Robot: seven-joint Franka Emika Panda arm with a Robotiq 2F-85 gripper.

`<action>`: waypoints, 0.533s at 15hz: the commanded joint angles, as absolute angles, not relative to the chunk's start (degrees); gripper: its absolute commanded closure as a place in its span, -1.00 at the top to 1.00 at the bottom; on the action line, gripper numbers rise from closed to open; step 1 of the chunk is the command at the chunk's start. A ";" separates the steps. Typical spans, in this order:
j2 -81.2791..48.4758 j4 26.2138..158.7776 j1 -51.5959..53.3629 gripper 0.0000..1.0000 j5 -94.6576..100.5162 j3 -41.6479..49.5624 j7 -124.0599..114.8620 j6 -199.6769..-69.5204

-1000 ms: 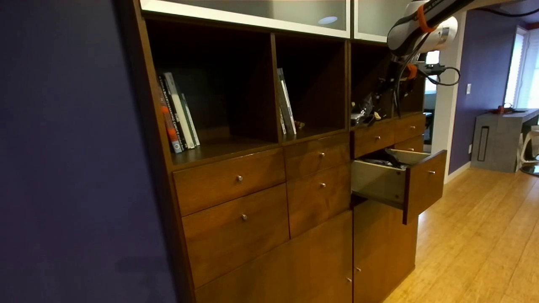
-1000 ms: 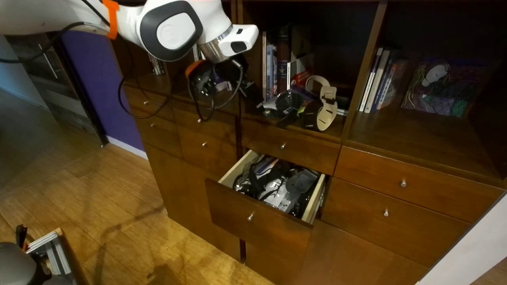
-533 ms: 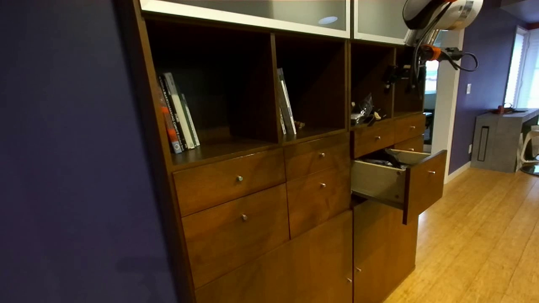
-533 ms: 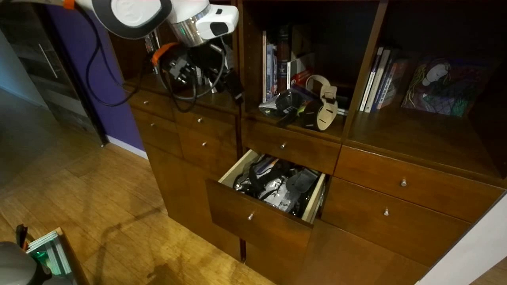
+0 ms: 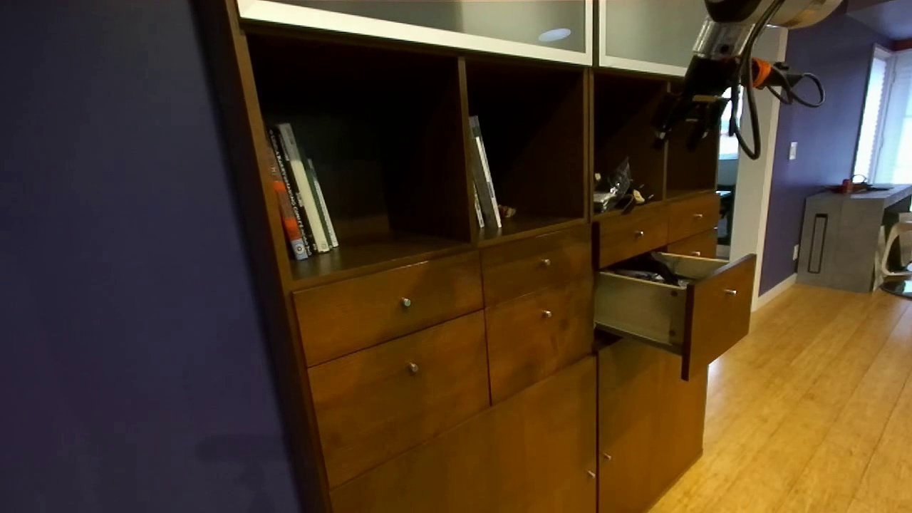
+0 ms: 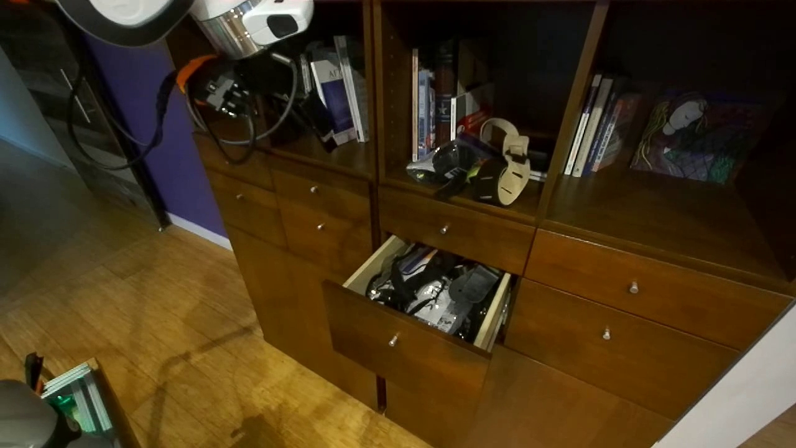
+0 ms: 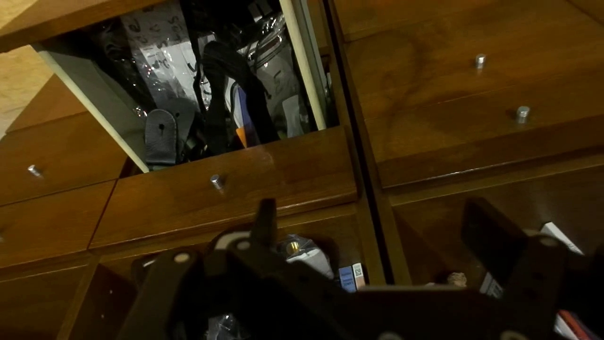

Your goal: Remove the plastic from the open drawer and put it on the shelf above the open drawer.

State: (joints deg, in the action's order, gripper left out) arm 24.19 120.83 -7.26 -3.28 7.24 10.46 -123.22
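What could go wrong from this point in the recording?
The clear plastic bag lies near the front edge of the shelf; a nudge might drop it into the open drawer. Black straps lie among plastic packaging inside, so pulling one piece may drag others. The drawer juts out, so a low sweep by the open gripper could strike it.

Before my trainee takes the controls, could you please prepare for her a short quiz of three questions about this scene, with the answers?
1. Fill in: between the shelf and the open drawer, which holds plastic, the upper drawer is ____.
2. Choose: the tan strap lies a) in the open drawer, b) in the upper drawer, c) on the shelf.
3. True or false: the end effector is open.

Key: 1. Closed. 2. c. 3. True.
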 commanded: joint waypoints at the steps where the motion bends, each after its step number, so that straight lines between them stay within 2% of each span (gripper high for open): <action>1: 31.09 126.14 -6.61 1.00 -1.10 7.16 10.62 -122.75; 4: 34.82 128.61 -5.42 1.00 -2.89 8.08 11.88 -122.96; 5: 30.63 125.32 -6.02 1.00 -1.93 7.80 10.23 -123.06; 8: 33.16 127.11 -5.57 1.00 -1.94 7.88 10.31 -123.07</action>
